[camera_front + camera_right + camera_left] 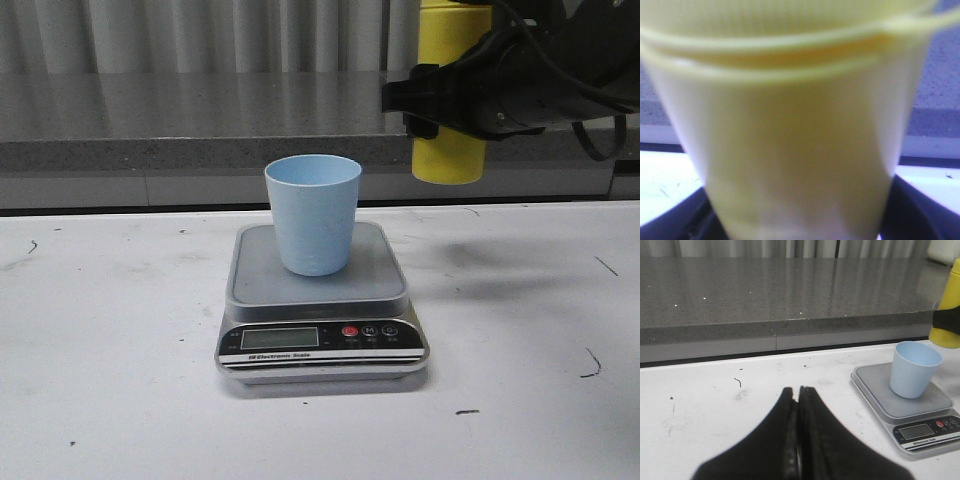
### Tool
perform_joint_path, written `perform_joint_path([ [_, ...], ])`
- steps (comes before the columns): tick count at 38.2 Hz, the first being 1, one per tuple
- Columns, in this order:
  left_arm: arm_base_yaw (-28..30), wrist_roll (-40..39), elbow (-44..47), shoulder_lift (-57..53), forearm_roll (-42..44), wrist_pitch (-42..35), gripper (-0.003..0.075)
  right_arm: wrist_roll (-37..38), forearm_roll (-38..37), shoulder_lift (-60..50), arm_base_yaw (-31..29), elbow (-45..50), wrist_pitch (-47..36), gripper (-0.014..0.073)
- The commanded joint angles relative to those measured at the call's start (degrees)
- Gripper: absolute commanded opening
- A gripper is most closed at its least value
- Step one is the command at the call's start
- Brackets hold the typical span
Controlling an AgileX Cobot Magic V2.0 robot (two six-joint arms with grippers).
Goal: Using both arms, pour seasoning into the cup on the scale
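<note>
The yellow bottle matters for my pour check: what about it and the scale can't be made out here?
- Seasoning bottle: nozzle and top cut off by the front view's upper edge; right gripper covers its middle.
- Right wrist view: bottle blurred, too close.
- Scale: display digits too small, both views.

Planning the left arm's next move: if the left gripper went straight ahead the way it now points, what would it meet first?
Probably nothing on the table: the shut left gripper points over bare surface toward the grey ledge behind. The scale and cup sit off to the side.
</note>
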Motion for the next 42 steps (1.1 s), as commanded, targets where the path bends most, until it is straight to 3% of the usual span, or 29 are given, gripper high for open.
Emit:
perform_joint_path([
  [1,0.08,-0.46,-1.42,0.69,-0.48,-4.31,-0.002,0.95,-1.72,-3.56,-0.19,-2.23,-6.04,0.0078],
  [13,0.08,-0.46,-1.42,0.69,-0.48,-4.31,-0.002,4.93,-3.26,-10.82,-0.02,5.73,-6.68,0.0078],
  [20,0.08,-0.46,-1.42,0.69,-0.48,-4.31,-0.002,10.08,-12.21,-13.28,0.05,20.74,-20.26,0.0078],
  [25,0.08,-0.46,-1.42,0.69,-0.48,-4.31,-0.002,11.54,-12.82,-10.92,0.05,25.95,-25.36,0.0078],
  [34,0.08,-0.46,-1.42,0.69,-0.48,-4.31,-0.002,13.33,-12.4,-2.84,-0.01,26.82,-33.54,0.0078],
  [42,0.08,-0.46,-1.42,0.69,-0.48,-4.31,-0.002,21.63,-10.97,3.66,-0.33,26.61,-37.99,0.0078],
])
